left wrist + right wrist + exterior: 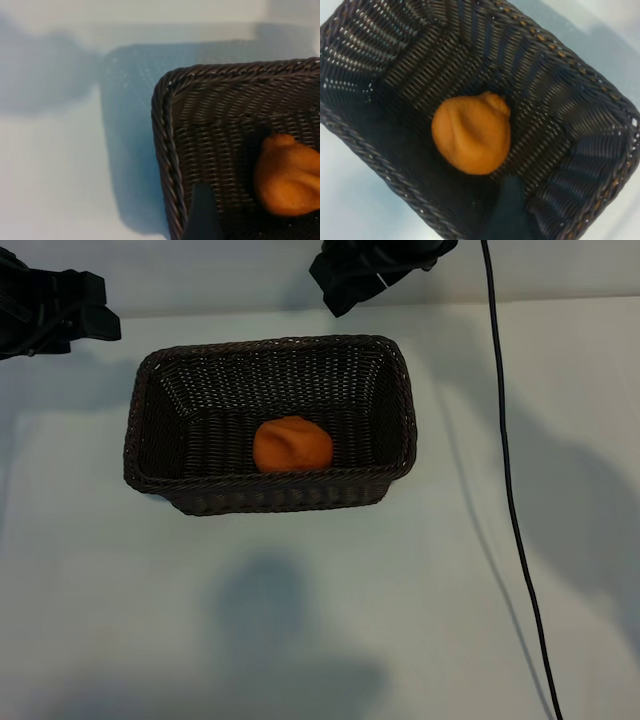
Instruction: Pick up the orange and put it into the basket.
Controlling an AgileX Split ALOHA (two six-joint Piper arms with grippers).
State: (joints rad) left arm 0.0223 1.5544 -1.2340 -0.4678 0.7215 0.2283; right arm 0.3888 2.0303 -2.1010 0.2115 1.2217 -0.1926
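The orange point(292, 445) lies on the floor of the dark brown wicker basket point(400, 370), near its front wall, with nothing touching it. My left gripper point(60, 315) hangs at the far left, outside the basket and above the table. My right gripper point(370, 275) hangs high behind the basket's back right corner. Both stand open and hold nothing. The left wrist view shows the basket's corner rim point(162, 130), the orange point(287, 175) and one dark finger point(202, 215). The right wrist view looks down on the orange point(472, 135) in the basket point(370, 155), past one finger point(507, 210).
A black cable point(510, 490) runs down the white table point(300, 620) to the right of the basket. Soft shadows fall on the table in front of the basket and at the right.
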